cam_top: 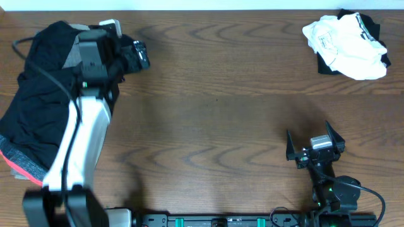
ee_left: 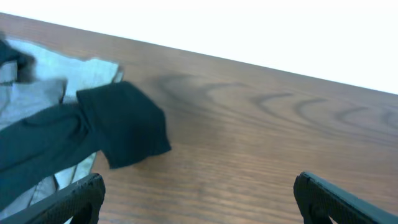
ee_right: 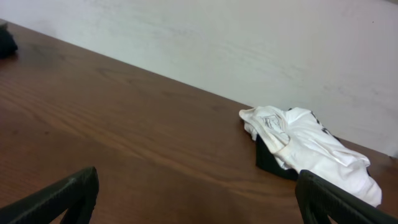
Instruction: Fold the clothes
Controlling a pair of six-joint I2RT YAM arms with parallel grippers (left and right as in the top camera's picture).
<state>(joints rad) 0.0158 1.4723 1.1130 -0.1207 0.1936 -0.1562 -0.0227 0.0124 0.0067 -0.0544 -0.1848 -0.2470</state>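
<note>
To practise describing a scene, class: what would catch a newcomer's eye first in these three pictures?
First, the heap of black clothes at the left edge of the wooden table, with the left arm stretched over it. Next, the crumpled white garment lying on a black garment in the far right corner.

A dark brown wooden table point(cam_top: 221, 94) with broad, looping grain spans the whole overhead view. In the right wrist view a plain, faintly mottled white wall point(ee_right: 249, 43) rises behind its far edge.
</note>
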